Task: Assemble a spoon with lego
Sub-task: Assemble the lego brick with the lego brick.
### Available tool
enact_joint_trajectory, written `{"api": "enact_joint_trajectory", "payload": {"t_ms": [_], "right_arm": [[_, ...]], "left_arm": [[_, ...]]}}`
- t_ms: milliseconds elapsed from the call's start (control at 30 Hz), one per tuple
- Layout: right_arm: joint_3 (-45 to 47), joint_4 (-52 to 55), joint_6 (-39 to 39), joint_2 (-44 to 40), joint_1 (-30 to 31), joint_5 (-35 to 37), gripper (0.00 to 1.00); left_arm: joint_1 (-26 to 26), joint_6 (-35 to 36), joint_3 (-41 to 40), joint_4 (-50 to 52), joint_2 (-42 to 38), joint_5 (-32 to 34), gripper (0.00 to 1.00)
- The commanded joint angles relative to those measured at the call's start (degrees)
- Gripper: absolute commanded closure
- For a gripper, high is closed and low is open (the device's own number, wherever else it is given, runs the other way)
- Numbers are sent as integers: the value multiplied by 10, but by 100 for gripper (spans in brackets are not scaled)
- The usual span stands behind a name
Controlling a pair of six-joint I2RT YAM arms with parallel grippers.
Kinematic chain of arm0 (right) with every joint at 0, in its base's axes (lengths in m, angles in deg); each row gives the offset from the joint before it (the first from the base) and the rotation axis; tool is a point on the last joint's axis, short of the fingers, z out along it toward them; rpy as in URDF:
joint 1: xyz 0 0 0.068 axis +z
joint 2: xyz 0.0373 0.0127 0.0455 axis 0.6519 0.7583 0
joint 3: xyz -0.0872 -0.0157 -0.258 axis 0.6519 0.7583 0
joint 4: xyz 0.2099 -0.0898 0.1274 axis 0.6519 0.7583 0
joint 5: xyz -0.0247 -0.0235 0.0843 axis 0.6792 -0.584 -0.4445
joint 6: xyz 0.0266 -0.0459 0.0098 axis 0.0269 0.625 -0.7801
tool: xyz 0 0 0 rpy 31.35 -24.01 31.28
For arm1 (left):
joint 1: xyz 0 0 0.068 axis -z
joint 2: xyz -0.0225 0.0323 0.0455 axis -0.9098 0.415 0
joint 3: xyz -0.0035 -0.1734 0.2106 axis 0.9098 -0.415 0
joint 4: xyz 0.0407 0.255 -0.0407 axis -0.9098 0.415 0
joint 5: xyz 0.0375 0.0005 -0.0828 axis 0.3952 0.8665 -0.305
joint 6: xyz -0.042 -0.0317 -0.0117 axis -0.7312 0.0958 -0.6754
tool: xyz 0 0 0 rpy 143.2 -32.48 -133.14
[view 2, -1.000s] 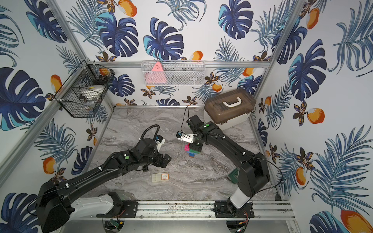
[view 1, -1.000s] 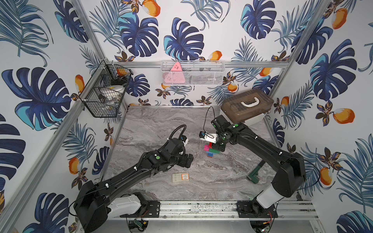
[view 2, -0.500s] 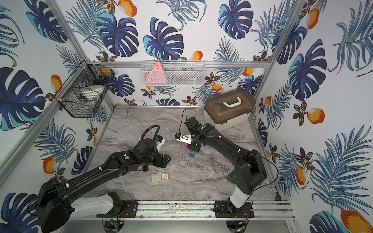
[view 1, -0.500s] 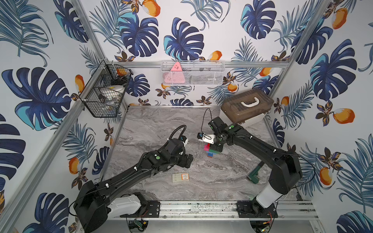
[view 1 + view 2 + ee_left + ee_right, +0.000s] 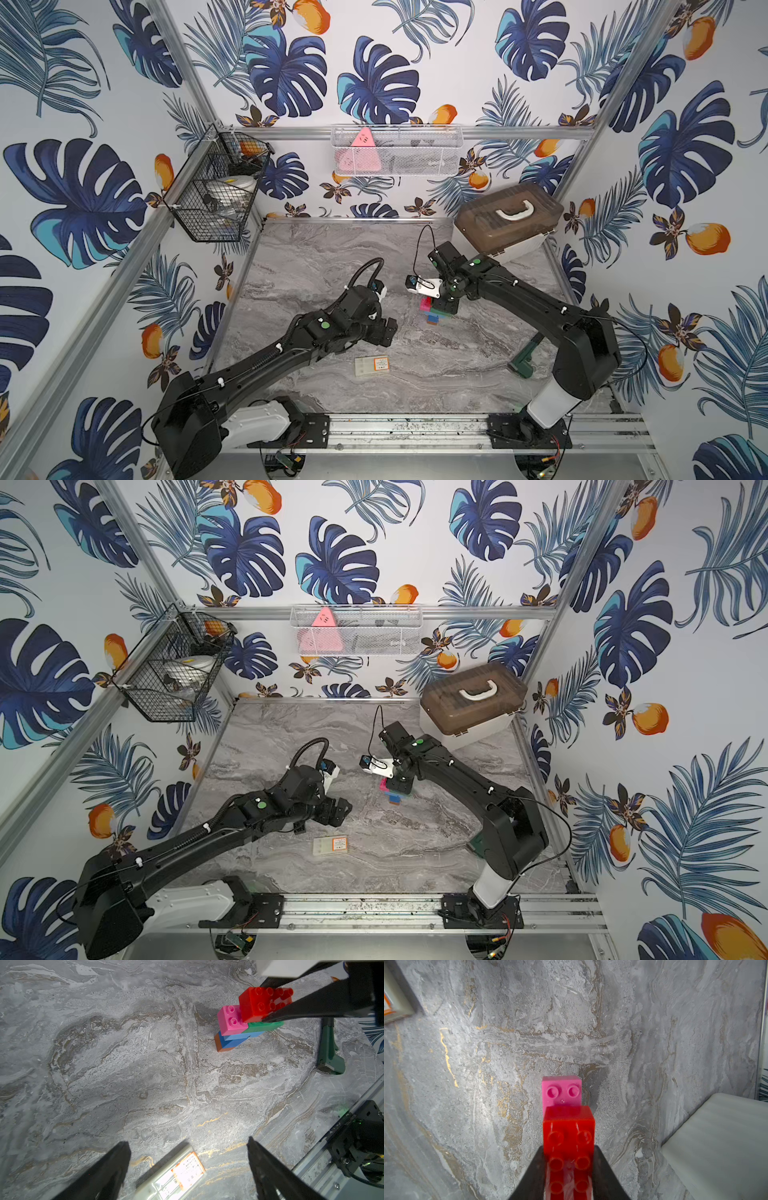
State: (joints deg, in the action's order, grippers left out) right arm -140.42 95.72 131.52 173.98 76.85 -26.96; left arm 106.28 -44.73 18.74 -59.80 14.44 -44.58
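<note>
At centre-right of grey marble-patterned worktop (image 5: 316,257): small multicoloured studded-brick spoon (image 5: 432,318) stands upright, orange and blue at base, pink and green above. Right hand (image 5: 569,1153) clamped on red studded plastic brick (image 5: 261,1003) topping it. Left hand (image 5: 187,1142) spread wide, empty, near flat beige box with orange label (image 5: 372,365). Dark green handled tool (image 5: 524,359) near right edge. Brown-lidded white box (image 5: 505,220) in far right corner. Leaf-print wallpapered walls (image 5: 457,62) carry black wire basket (image 5: 216,195) and white mesh basket (image 5: 397,151).
</note>
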Motion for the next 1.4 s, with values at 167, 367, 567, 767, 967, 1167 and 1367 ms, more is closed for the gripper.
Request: {"api": "enact_joint_trajectory", "payload": {"t_ms": [167,367,567,767,967,1167,1367], "right_arm": [[8,2,5,-1,1,5,78],[15,-2,1,11,1,5,78],[19,6,1,23,1,8,79],[29,21,-1,43,1,0,80],[37,33,-6,61,2,-10,82],[52,32,-8,33,-1,6,82],[64,27,-15,-4,-2,11,82]], "left_arm": [[0,1,-2,-5,-3,6,6],[0,2,-3,-4,-4,7,6],[0,3,-2,0,-5,9,6],[0,6,-3,7,-12,15,6],[0,9,-7,14,-21,23,6],[0,9,-9,15,-24,23,6],[0,7,-6,10,-17,18,6]]}}
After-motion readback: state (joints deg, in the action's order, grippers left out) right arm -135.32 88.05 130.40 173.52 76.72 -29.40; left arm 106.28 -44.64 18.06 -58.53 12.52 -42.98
